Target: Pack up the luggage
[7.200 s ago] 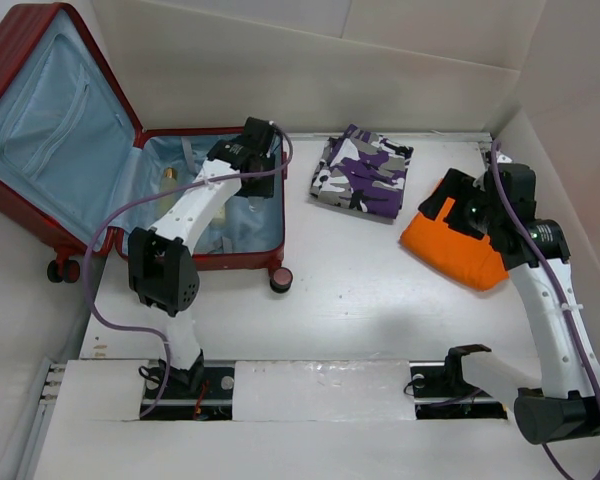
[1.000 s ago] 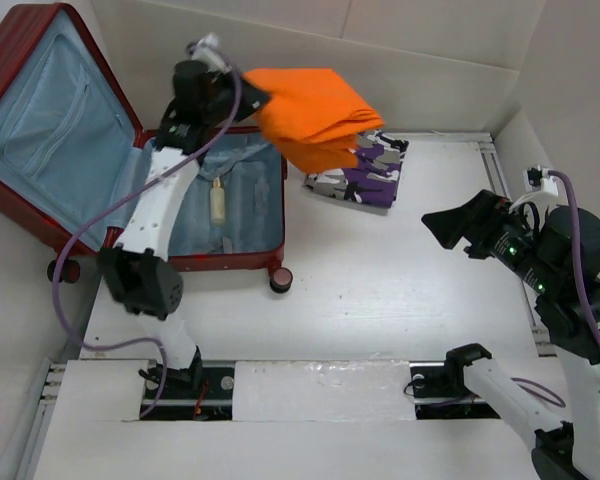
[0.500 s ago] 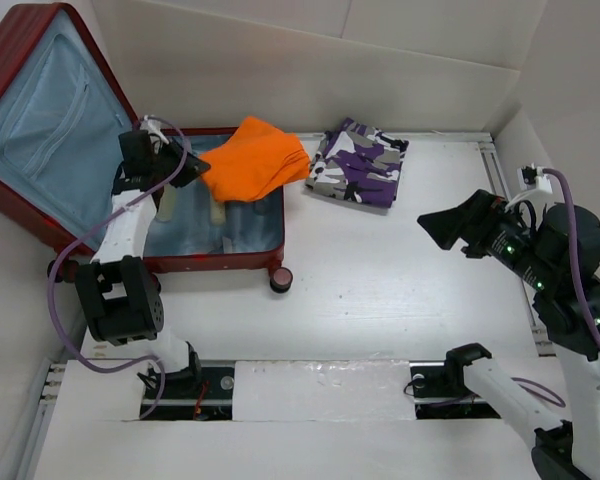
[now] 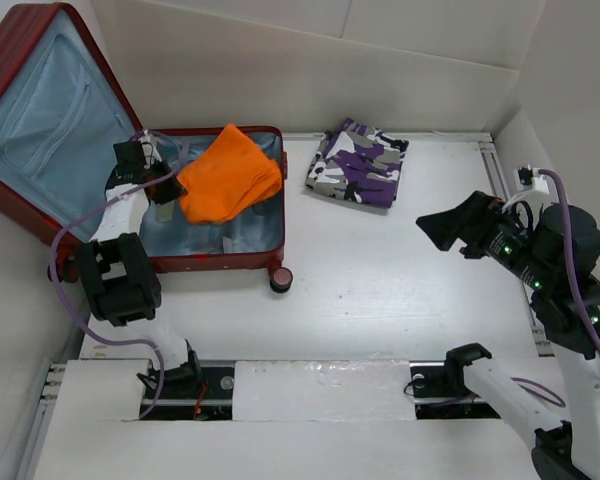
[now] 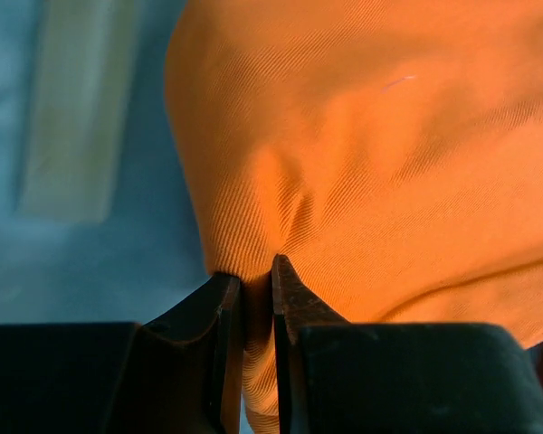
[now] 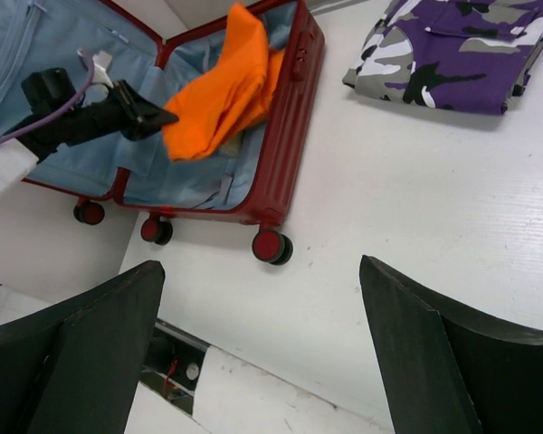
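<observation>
The dark-red suitcase (image 4: 242,262) lies open at the left, lid leaning back, light-blue lining showing; it also shows in the right wrist view (image 6: 281,163). My left gripper (image 4: 170,188) is inside it, shut on a fold of the orange garment (image 4: 230,175), which drapes over the case's far right part. The left wrist view shows the pads (image 5: 226,307) pinching the orange cloth (image 5: 371,154). A pale bottle (image 5: 72,117) lies on the lining beside it. My right gripper (image 4: 448,225) is open and empty, high above the right of the table.
A folded purple camouflage garment (image 4: 360,165) lies on the white table right of the suitcase, also in the right wrist view (image 6: 462,45). The suitcase's black wheels (image 4: 280,279) sit at its near edge. White walls enclose the table at the back and right.
My left gripper has carried the orange garment down and left from above the case into the suitcase. The right arm has moved up and sideways.
</observation>
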You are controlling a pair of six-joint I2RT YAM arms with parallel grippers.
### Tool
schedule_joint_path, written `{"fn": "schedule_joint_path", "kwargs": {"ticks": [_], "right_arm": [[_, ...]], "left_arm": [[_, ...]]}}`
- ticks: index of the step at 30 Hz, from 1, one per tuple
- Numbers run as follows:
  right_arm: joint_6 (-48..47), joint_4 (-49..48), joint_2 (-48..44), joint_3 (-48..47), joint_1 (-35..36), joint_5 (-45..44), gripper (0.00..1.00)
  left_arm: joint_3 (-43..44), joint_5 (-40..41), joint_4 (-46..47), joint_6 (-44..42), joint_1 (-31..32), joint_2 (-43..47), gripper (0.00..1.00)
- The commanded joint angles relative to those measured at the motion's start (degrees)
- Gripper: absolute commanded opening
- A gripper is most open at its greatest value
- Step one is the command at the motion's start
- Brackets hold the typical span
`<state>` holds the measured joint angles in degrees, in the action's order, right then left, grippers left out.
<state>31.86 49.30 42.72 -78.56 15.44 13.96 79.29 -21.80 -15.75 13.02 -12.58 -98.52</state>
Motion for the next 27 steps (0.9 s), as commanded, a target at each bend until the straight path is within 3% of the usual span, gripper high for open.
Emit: {"fn": "schedule_joint_path", "kwargs": {"ticks": [1, 5, 9, 10, 12, 13, 15, 17, 20, 21, 24, 25, 27], "right_arm": [[-0.8, -2.2, -0.4, 0.3, 0.4, -0.2, 0.95], [-0.8, -2.2, -0.4, 1.3, 0.4, -0.2, 0.95], [-0.8, -2.8, -0.4, 3.7, 0.4, -0.2, 0.95], [-0.8, -2.8, -0.4, 4.3, 0.4, -0.2, 0.96], [-0.8, -2.8, -0.4, 4.3, 0.4, -0.2, 0.98], [-1.4, -2.8, -0.4, 4.9, 0.4, -0.2, 0.98], [-1.4, -2.8, 0.1, 5.5, 0.4, -1.3, 1.0], [-1.4, -2.3, 0.1, 6.1, 0.4, -2.4, 1.0], [-1.4, -2.3, 0.1, 7.4, 0.4, -4.9, 1.0], [-1.4, -2.3, 0.6, 7.4, 0.4, -4.9, 1.0], [-0.8, -1.7, 1.2, 7.9, 0.4, -5.6, 1.0], [-0.8, -1.7, 1.2, 7.9, 0.4, -6.3, 1.0], [-0.3, -1.1, 1.2, 7.9, 0.4, -7.1, 1.0]], "left_arm": [[-3.3, 10.2, -1.9, -2.6, -2.8, 1.9, 0.0], [-7.0, 18.9, -1.4, -1.9, -2.8, 6.0, 0.0], [-7.9, 21.4, -1.6, 0.5, -2.8, 8.4, 0.02], [-6.4, 21.5, -2.3, 1.7, -2.8, 9.0, 0.12], [-5.6, 21.5, -2.4, 3.1, -2.8, 12.0, 0.4], [-4.6, 20.7, -2.4, 3.9, -2.8, 13.7, 0.7], [-2.1, 17.3, -0.9, 6.7, -2.0, 19.1, 1.0], [0.8, 15.9, -0.9, 8.3, 1.0, 21.4, 1.0], [4.3, 14.8, -1.7, 14.1, 13.2, 22.0, 1.0], [4.3, 14.2, -1.7, 16.1, 21.2, 21.4, 1.0], [2.1, 17.9, 4.7, 24.0, 34.2, 17.9, 1.0], [2.1, 19.5, 7.2, 25.3, 42.0, 13.5, 1.0], [8.4, 24.1, 6.4, 29.2, 48.1, 7.1, 1.0]]}}
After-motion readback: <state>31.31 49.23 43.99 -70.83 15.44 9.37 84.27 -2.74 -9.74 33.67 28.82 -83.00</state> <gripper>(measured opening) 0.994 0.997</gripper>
